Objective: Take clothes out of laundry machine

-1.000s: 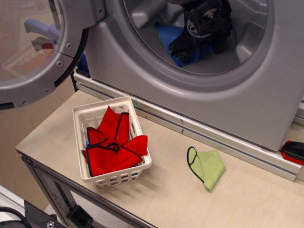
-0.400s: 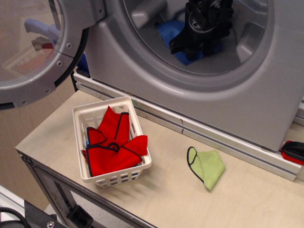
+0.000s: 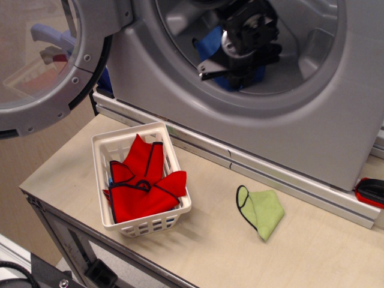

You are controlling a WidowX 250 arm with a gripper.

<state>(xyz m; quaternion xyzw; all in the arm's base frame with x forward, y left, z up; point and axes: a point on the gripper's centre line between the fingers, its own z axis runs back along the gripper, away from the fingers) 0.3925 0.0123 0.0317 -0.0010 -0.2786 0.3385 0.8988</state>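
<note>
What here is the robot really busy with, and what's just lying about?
In the job:
- blue cloth
- laundry machine
- end effector

Lying about:
- white basket of red cloths
- green cloth
- red object at the right edge

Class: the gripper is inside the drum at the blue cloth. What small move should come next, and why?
Probably draw the gripper back out through the laundry machine opening. The blue cloth sits bunched against it, seemingly held, though the grasp is hidden.
</note>
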